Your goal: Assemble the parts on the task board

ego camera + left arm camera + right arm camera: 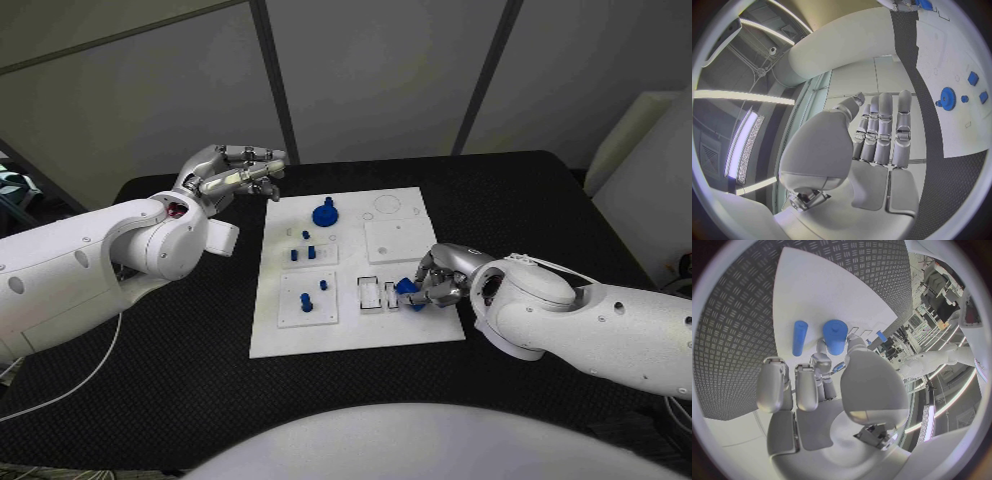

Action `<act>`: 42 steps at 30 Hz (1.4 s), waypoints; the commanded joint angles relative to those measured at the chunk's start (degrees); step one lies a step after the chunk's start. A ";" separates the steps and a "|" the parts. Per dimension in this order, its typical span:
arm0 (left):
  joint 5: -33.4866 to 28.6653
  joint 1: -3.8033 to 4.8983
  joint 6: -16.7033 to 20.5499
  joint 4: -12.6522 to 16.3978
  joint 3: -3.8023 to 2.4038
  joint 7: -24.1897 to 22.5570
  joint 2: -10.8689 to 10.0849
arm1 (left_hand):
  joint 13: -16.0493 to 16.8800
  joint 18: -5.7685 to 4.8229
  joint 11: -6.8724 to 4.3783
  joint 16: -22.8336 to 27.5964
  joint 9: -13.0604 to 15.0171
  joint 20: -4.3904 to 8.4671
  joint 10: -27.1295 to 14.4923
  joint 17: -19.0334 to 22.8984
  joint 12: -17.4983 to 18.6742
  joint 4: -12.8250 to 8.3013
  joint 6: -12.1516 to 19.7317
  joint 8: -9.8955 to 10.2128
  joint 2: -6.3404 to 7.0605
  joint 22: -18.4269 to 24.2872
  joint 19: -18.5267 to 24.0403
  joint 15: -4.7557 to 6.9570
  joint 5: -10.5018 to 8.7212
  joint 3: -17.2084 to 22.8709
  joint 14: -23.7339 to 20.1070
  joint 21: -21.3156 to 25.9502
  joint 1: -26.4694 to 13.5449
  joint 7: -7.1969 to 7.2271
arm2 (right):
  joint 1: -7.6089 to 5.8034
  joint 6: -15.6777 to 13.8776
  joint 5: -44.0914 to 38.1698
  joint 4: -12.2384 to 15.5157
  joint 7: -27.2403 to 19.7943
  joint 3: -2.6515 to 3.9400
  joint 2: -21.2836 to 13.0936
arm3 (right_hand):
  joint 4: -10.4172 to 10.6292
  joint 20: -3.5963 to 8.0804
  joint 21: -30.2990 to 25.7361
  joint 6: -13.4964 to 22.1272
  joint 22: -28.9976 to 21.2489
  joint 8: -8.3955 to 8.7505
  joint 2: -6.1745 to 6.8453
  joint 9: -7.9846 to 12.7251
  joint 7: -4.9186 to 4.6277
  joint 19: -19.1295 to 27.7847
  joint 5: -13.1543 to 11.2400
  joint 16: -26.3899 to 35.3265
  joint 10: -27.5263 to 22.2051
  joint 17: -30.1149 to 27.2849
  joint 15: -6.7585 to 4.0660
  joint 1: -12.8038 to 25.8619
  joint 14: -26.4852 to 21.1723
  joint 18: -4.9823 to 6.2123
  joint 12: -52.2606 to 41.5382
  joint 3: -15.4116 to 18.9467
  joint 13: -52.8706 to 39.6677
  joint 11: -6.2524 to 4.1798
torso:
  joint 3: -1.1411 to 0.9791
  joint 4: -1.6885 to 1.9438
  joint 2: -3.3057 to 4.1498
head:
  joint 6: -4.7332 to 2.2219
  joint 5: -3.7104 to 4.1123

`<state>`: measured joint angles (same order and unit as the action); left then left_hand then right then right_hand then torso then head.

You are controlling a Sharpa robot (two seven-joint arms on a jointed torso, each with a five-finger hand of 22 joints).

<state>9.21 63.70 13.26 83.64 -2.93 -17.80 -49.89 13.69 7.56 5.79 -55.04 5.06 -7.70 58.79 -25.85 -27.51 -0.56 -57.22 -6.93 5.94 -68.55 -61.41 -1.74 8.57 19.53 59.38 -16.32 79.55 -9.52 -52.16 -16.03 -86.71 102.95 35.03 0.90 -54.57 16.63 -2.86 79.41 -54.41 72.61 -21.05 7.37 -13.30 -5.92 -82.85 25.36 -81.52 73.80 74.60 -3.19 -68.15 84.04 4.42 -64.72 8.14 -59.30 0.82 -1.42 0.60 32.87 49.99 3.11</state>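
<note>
On the white task board (346, 330), several blue parts already stand seated. The right hand (437, 278) pinches another blue part (408, 289) near its right edge; the left hand (238, 172) hovers off-board, fingers together, empty.

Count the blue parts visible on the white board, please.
7 at least: a gear part at the far middle, two small pegs on the plate below it, one just beyond that plate, two pegs on the near-left plate, and one part at the right hand, which may hide more.
</note>
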 commanded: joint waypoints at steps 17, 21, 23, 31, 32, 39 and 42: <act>-0.12 0.08 -0.62 -0.01 -0.03 -0.13 0.12 | 0.08 2.81 -0.14 0.37 -0.09 -0.14 -0.49 0.07 -0.26 0.15 0.42 -0.38 -0.41 0.11 -0.09 -0.20 -0.32 -0.40 -0.10 0.41 -0.27 -0.19 | 0.90 -0.84 -1.04 0.02 1.02 -0.15 0.30 | -0.55 0.22 0.78 -0.80 0.85 -2.01 -3.31 -0.95 0.90 -0.46 2.42 -0.52 1.29 1.13 -0.33 -4.02 3.25 -0.93 -2.15 -0.40 -3.03 -0.33 | 0.00 -0.07 -0.02 | 0.01 -0.02; -0.12 0.07 -0.67 -0.11 -0.03 -0.07 0.19 | 0.08 2.81 -0.14 0.37 -0.09 -0.14 -0.49 0.07 -0.26 0.15 0.42 -0.38 -0.41 0.11 -0.09 -0.20 -0.32 -0.40 -0.10 0.41 -0.27 -0.19 | 0.90 -4.55 -1.25 1.22 1.02 -0.14 -0.78 | -1.28 0.49 1.18 -1.76 1.46 -2.75 -4.41 -1.46 1.34 -0.72 4.22 -0.98 1.94 1.98 -0.66 -6.65 3.43 -1.04 -2.82 -1.23 -4.11 -0.74 | -0.01 -0.05 -0.03 | 0.01 0.00; -0.12 0.07 -0.70 -0.14 -0.03 -0.06 0.21 | 0.08 2.81 -0.14 0.37 -0.09 -0.14 -0.49 0.07 -0.26 0.15 0.42 -0.38 -0.41 0.11 -0.09 -0.20 -0.32 -0.40 -0.10 0.41 -0.27 -0.19 | 0.89 -6.77 -0.49 1.95 0.77 -0.12 -1.38 | -1.39 0.65 1.44 -2.20 1.86 -3.03 -4.74 -1.72 1.57 -0.89 5.10 -1.22 2.31 2.41 -0.83 -7.39 3.52 -1.11 -3.19 -1.47 -4.66 -0.95 | 0.03 -0.06 -0.05 | 0.01 0.07; -0.12 0.07 -0.71 -0.18 -0.03 -0.07 0.31 | 0.08 2.81 -0.14 0.37 -0.09 -0.14 -0.49 0.07 -0.26 0.15 0.42 -0.38 -0.41 0.11 -0.09 -0.20 -0.32 -0.40 -0.10 0.41 -0.27 -0.19 | 0.80 -11.95 3.07 4.41 -0.44 -0.04 -2.90 | -1.20 0.94 1.92 -3.00 2.62 -3.51 -5.11 -2.22 1.99 -1.24 6.46 -1.65 2.96 3.18 -1.15 -8.06 3.68 -1.27 -3.73 -1.62 -5.53 -1.33 | 0.10 0.02 0.00 | 0.01 0.03; -0.12 0.07 -0.71 -0.18 -0.03 -0.07 0.31 | 0.08 2.81 -0.14 0.37 -0.09 -0.14 -0.49 0.07 -0.26 0.15 0.42 -0.38 -0.41 0.11 -0.09 -0.20 -0.32 -0.40 -0.10 0.41 -0.27 -0.19 | 0.79 -12.28 3.39 4.62 -0.55 -0.03 -2.92 | -1.10 0.97 1.96 -3.06 2.69 -3.54 -5.13 -2.27 2.02 -1.27 6.49 -1.70 3.03 3.26 -1.17 -7.99 3.70 -1.28 -3.78 -1.58 -5.61 -1.36 | 0.11 0.03 0.00 | 0.01 0.01; -0.12 0.07 -0.78 -0.24 -0.03 -0.08 0.39 | 0.08 2.81 -0.14 0.37 -0.09 -0.14 -0.49 0.07 -0.26 0.15 0.42 -0.38 -0.41 0.11 -0.09 -0.20 -0.32 -0.40 -0.10 0.41 -0.27 -0.19 | 0.76 -12.96 5.25 4.70 -1.07 0.01 -1.51 | -0.73 1.08 2.32 -3.39 3.27 -3.72 -5.25 -2.49 2.18 -1.52 6.64 -1.98 3.39 3.75 -1.28 -7.78 3.80 -1.40 -4.08 -1.45 -6.05 -1.49 | 0.14 -0.08 0.04 | 0.01 -0.10; -0.12 0.07 -0.85 -0.31 -0.03 -0.08 0.51 | 0.08 2.81 -0.14 0.37 -0.09 -0.14 -0.49 0.07 -0.26 0.15 0.42 -0.38 -0.41 0.11 -0.09 -0.20 -0.32 -0.40 -0.10 0.41 -0.27 -0.19 | 0.75 -12.71 5.83 4.36 -1.30 0.02 -0.33 | -0.54 1.13 2.45 -3.51 3.47 -3.78 -5.28 -2.59 2.24 -1.61 6.68 -2.10 3.55 3.96 -1.33 -7.63 3.84 -1.44 -4.21 -1.35 -6.25 -1.54 | 0.14 -0.01 0.05 | 0.01 0.04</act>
<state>9.21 63.70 13.12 83.36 -2.93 -17.68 -49.46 13.68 7.56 5.59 -55.04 5.07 -7.70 58.60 -25.87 -27.51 -0.39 -57.01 -6.93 5.94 -68.50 -61.41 -1.74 8.57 19.36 59.38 -16.10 79.55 -9.72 -51.30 -27.06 -82.78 107.37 34.76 0.86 -55.13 15.78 -1.83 81.64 -56.20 74.94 -24.44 2.40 -14.45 -4.99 -83.88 31.81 -83.48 77.00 74.95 -4.01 -75.56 84.04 3.53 -68.76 6.92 -65.51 -0.72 -1.29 0.58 32.89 49.99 3.02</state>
